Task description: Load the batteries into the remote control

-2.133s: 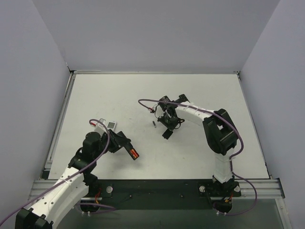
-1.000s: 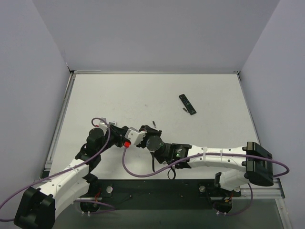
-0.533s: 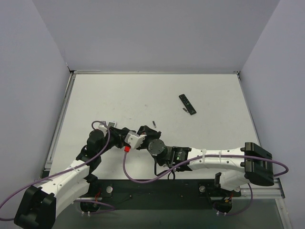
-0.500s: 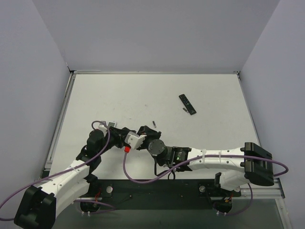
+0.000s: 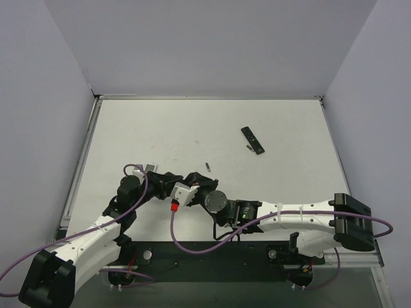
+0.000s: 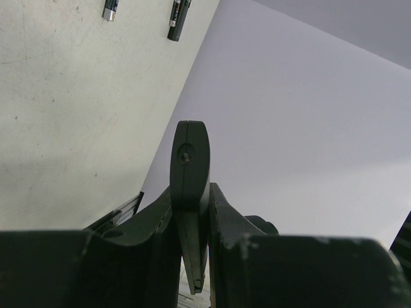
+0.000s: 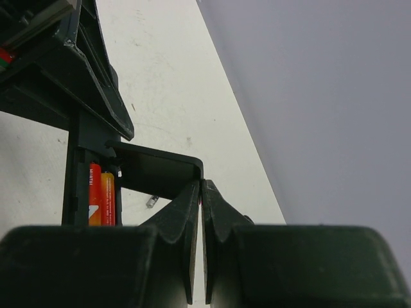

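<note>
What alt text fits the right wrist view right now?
The right gripper, shut, holds the edge of a black battery cover beside a black remote whose open compartment shows two red batteries. Behind are a white table, one small loose battery and a grey wall.

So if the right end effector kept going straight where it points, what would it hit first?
The black remote in the left end effector; the battery cover in the right end effector's shut tips seems to touch it.

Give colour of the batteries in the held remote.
Batteries in the remote are red and orange; right wrist view best.
</note>
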You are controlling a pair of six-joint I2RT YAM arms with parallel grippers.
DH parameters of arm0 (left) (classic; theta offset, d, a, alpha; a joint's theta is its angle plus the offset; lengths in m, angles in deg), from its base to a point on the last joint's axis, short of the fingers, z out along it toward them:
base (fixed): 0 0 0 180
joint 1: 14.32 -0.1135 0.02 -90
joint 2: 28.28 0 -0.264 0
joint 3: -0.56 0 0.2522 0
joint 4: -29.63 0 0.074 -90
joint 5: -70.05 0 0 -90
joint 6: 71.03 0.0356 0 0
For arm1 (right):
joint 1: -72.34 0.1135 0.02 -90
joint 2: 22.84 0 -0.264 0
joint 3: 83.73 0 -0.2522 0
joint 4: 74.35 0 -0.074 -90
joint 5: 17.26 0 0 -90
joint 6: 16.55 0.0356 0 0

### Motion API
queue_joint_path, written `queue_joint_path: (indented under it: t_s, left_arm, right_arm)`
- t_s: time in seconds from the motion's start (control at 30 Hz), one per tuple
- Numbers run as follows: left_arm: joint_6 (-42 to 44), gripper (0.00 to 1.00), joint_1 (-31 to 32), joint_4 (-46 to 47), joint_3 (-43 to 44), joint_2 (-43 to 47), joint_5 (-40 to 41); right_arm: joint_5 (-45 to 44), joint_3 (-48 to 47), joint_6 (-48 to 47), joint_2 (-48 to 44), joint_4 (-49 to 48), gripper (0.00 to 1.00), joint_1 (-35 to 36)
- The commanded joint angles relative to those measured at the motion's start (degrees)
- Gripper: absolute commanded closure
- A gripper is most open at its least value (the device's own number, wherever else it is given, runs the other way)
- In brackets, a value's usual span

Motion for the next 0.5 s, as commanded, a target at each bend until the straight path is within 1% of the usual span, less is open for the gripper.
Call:
queue_joint_path:
  t_s: [0.0,0.13,0.47]
  left_arm:
    - [-2.2,1.00,0.0,5.4,0.6,1.1,0.9]
    - [-2.6,1.00,-0.1,5.7,0.7,1.0,1.1]
    - [-3.9,1.00,-0.1,6.3,0.6,1.1,2.0]
  right_arm:
    - [3.1,1.5,-0.6,-2.9,-1.8,1.00,1.1]
    - [5.0,2.5,-1.5,-3.8,-0.1,1.00,2.0]
    - [5.5,2.9,-4.1,-4.7,5.3,1.00,4.2]
